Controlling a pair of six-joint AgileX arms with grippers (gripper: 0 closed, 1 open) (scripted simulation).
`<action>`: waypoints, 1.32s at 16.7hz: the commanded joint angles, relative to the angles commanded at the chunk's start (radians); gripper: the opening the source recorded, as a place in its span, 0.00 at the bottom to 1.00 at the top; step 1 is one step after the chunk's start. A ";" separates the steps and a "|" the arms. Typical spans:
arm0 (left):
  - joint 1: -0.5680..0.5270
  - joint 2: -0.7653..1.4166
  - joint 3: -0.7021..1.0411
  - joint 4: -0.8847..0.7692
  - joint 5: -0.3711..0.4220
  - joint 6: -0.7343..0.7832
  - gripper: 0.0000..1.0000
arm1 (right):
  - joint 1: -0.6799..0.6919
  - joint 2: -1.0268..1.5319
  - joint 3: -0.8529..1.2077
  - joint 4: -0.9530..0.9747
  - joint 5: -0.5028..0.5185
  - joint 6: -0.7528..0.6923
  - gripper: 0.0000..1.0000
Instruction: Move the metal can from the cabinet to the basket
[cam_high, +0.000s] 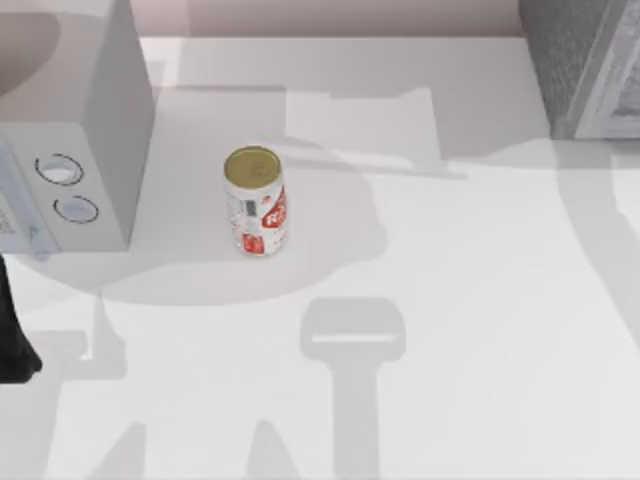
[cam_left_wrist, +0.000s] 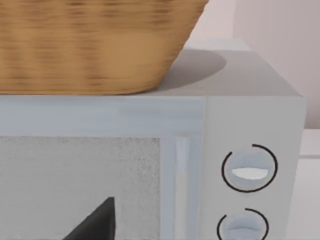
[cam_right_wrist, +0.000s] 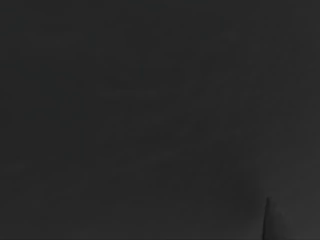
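Note:
The metal can (cam_high: 256, 201) stands upright on the white table, left of centre, with a dull gold lid and a white label with red patches. It is out in the open, far from the cabinet (cam_high: 580, 60), whose grey speckled side and pale front fill the back right corner. The woven basket (cam_left_wrist: 95, 45) sits on top of the white box with two dials. My left arm (cam_high: 12, 330) is at the table's left edge, in front of that box, well apart from the can. A dark part of my left gripper (cam_left_wrist: 95, 225) points at the box's front. The right wrist view is dark.
The white box with two round dials (cam_high: 75, 150) stands at the back left, close to the can's left side. Its dials (cam_left_wrist: 249, 168) face my left wrist camera. Open table (cam_high: 480, 320) stretches to the right and front of the can.

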 joint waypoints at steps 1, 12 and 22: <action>0.000 0.000 0.000 0.000 0.000 0.000 1.00 | 0.057 -0.004 -0.008 -0.003 0.057 -0.002 1.00; 0.000 0.000 0.000 0.000 0.000 0.000 1.00 | 0.142 -0.016 -0.007 -0.012 0.184 -0.019 1.00; 0.000 0.000 0.000 0.000 0.000 0.000 1.00 | 0.081 0.097 0.076 0.023 0.122 -0.019 1.00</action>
